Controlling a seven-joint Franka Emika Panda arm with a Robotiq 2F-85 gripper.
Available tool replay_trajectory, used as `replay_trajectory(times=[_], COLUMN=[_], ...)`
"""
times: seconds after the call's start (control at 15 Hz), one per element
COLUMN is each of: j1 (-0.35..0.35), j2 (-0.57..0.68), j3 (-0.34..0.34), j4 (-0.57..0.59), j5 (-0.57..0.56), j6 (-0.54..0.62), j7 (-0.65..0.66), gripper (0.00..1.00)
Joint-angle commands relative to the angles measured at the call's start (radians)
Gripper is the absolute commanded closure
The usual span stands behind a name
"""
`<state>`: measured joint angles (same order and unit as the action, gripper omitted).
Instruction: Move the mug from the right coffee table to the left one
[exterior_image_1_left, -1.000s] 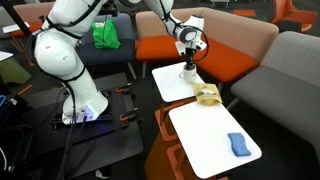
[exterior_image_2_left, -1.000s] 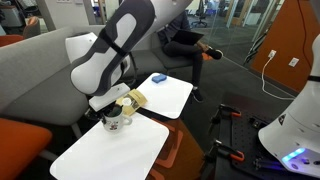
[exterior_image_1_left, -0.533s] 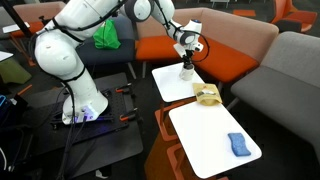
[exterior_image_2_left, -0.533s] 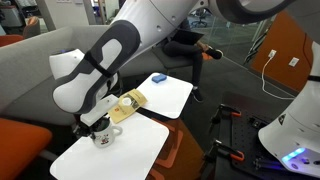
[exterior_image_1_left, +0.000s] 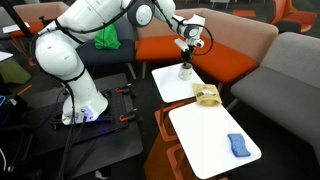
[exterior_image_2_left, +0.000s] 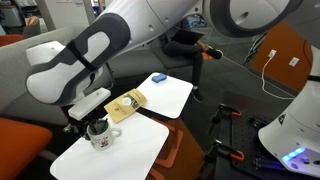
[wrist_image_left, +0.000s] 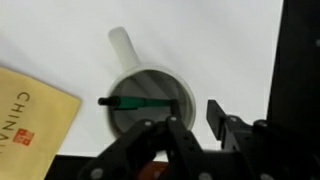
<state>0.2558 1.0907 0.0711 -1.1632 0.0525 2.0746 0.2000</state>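
Risk: if the claw (exterior_image_1_left: 189, 44) is swung off low, the mug (exterior_image_1_left: 186, 70) could be clipped at the rim and tipped, or shoved into the yellow paper pouch (wrist_image_left: 30, 108). A straight drop could catch the green pen in the mug, w/ the same result.

The claw is seen astride the mug's rim, one finger inside and one outside, w/ nothing held. It is apart.

The mug is stood upright on the white table (exterior_image_1_left: 167, 88), just beside the pouch and apparently not touching it. It is white w/ dark print outside and darker inside. The handle is turned clear of the pouch. A green pen w/ a black tip is inside.
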Motion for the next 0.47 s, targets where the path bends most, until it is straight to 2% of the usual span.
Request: replay_trajectory(times=[0.0, 0.27, 0.4], j1=[-0.012, -0.054, -0.076], j2=[-0.012, -0.091, -0.131], j3=[-0.004, -0.019, -0.027], j4=[0.066, 0.045, 0.03], j5=[0.003, 0.023, 0.026], j6=[-0.07, -0.063, -0.121], j7=[0.015, 0.048, 0.069], gripper=[0.34, 0.04, 0.0])
